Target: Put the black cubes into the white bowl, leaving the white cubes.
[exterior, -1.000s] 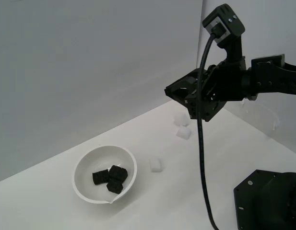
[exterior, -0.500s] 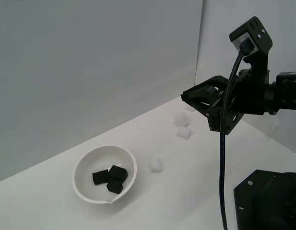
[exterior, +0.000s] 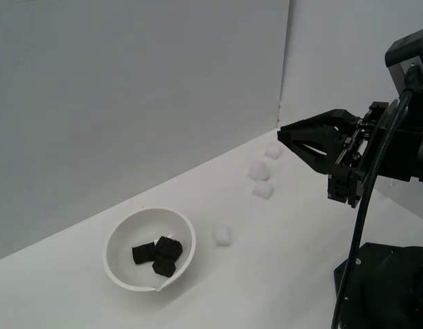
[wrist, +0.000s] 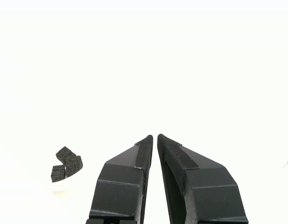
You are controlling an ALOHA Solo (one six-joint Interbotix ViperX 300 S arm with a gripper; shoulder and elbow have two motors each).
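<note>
Exterior view. The black claw (exterior: 285, 134) of the arm is raised above the white table (exterior: 280, 274), at the exterior view's right, its tip pointing toward the exterior view's left. The fingers meet at a single point at the tip, and nothing is seen between them. The round, glossy white bowl (exterior: 122, 271) with a small pouring lip stands on the table well apart from the claw, lower and toward the exterior view's left. Inside it lie the three small matte black cubes (exterior: 156, 255), clustered and touching one another. Four small white, slightly translucent cubes (exterior: 223, 236) lie on the table outside the bowl. One rests between the bowl and the claw, nearer the bowl. Three more form a loose group below and just left of the claw tip, near the back wall. None of them touches the claw. A black cable (exterior: 365, 205) hangs down from the arm toward the black base (exterior: 386, 288) at the lower right.

Wrist view. The two black fingers (wrist: 122, 179) are pressed together at their tips, with only a thin slit between them, and hold nothing. The scene is heavily overexposed. The black cubes (wrist: 66, 164) appear as a dark cluster well off to one side of the fingers. The bowl's outline is barely discernible, and the white cubes cannot be made out.
</note>
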